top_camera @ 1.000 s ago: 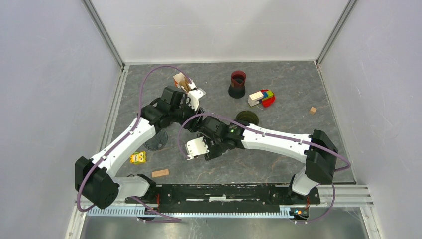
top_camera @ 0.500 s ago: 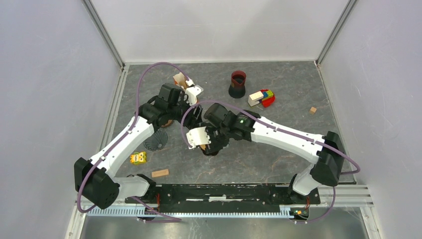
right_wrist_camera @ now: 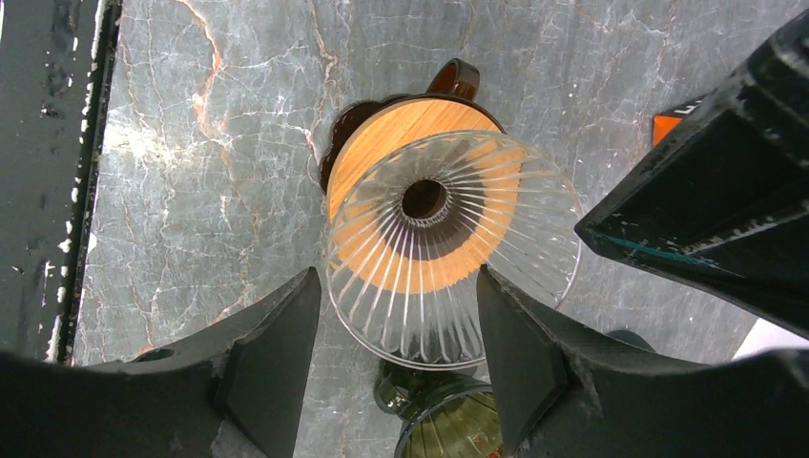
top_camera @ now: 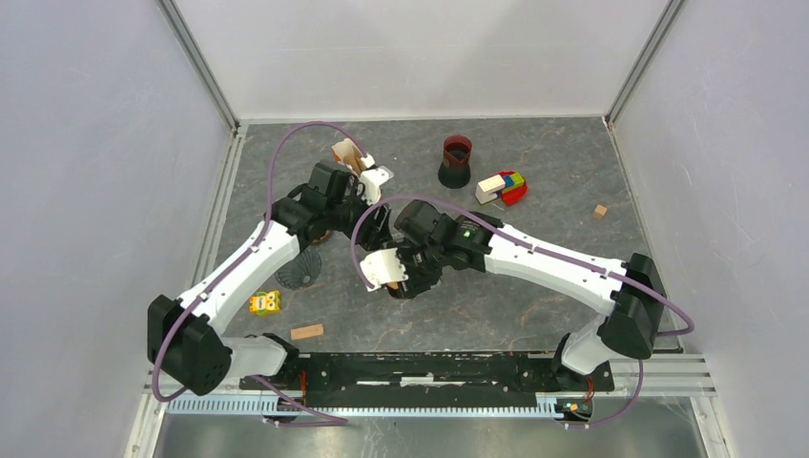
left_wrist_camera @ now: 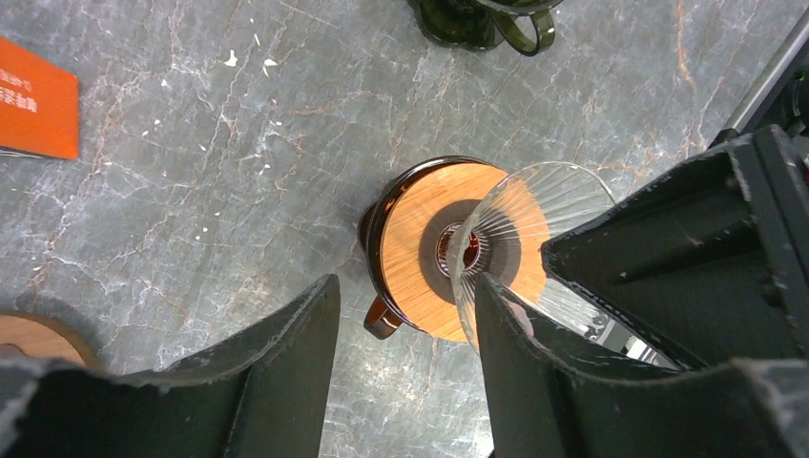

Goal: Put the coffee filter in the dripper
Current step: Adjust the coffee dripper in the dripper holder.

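A clear ribbed glass dripper (right_wrist_camera: 448,243) on a round wooden base with a brown handle stands on the grey stone floor. It also shows in the left wrist view (left_wrist_camera: 458,253). In the top view it is mostly hidden under my right gripper (top_camera: 399,281). My right gripper (right_wrist_camera: 396,286) is open above it, its fingers either side of the near rim. My left gripper (left_wrist_camera: 403,296) is open and empty close beside the dripper, and its right finger overlaps the glass rim. It sits just behind the right one in the top view (top_camera: 372,212). I cannot clearly pick out a coffee filter.
A dark green glass dripper (right_wrist_camera: 448,420) stands right beside the clear one. A dark pleated cone (top_camera: 298,272) and a wood-based piece (top_camera: 322,236) lie left. A brown box (top_camera: 348,153), dark red cup (top_camera: 457,157), coloured blocks (top_camera: 503,186), yellow toy (top_camera: 265,302) and wooden block (top_camera: 306,331) lie around.
My right gripper has moved up and away from the near edge, closing in on the left gripper, and its arm now covers the green dripper. The left gripper has shifted only slightly.
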